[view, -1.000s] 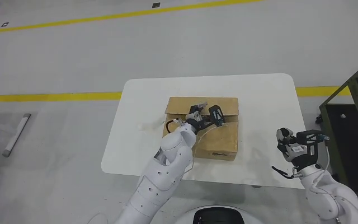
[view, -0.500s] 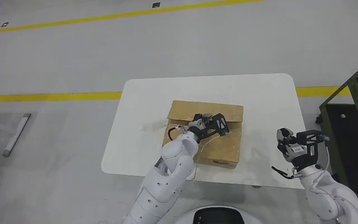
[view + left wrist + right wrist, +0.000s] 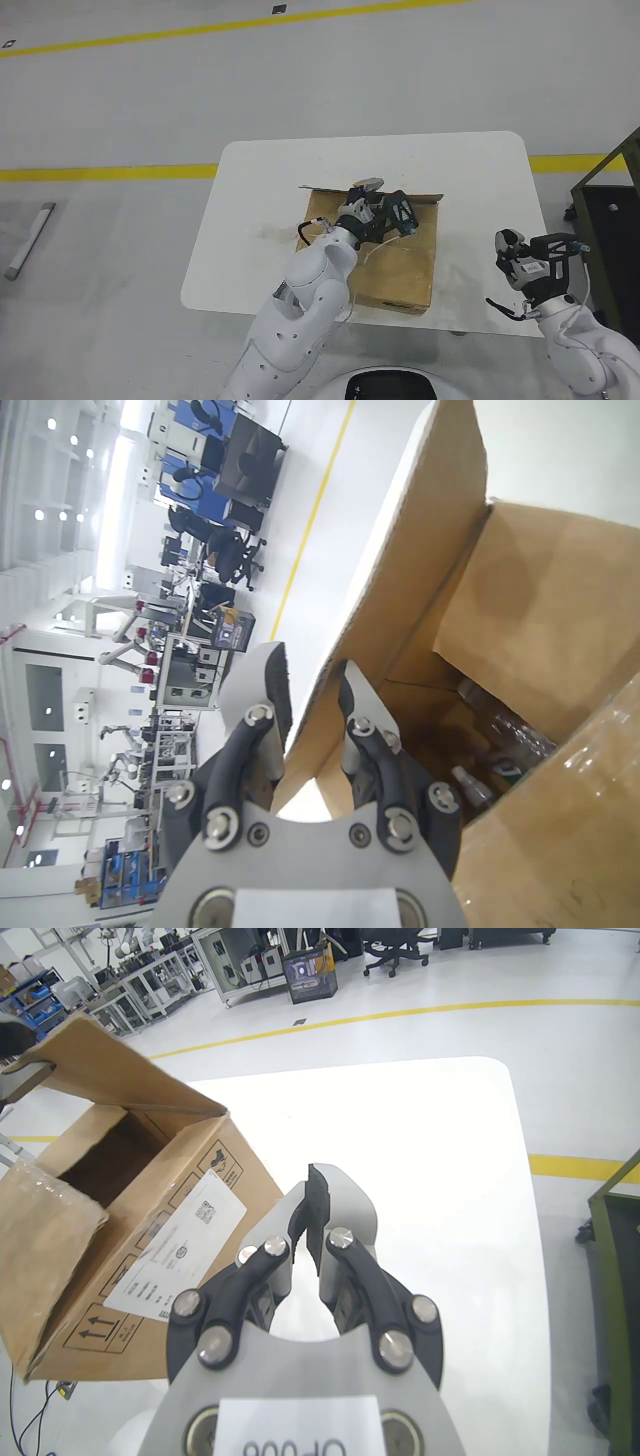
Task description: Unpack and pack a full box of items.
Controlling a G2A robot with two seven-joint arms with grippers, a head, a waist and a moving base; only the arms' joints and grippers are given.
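Note:
A brown cardboard box (image 3: 400, 265) stands in the middle of the white table (image 3: 470, 170). My left gripper (image 3: 312, 700) is partly open around the edge of the box's far flap (image 3: 430, 525), one finger on each side, and the flap stands raised. Clear plastic bottles (image 3: 505, 730) lie inside the box. In the right wrist view the same flap (image 3: 125, 1073) stands up over the dark opening, and a white label (image 3: 175, 1253) is on the box side. My right gripper (image 3: 312, 1208) is shut with nothing in it, above the table's right front part (image 3: 515, 245), apart from the box.
A dark green cart (image 3: 605, 210) stands just off the table's right edge. The near flap (image 3: 45, 1208), covered with clear tape, still lies over part of the opening. Bare table lies to the right of the box and behind it.
My left gripper has lifted the far flap from flat on the box top to upright, and the box has shifted slightly toward the front right. The right arm has stayed still.

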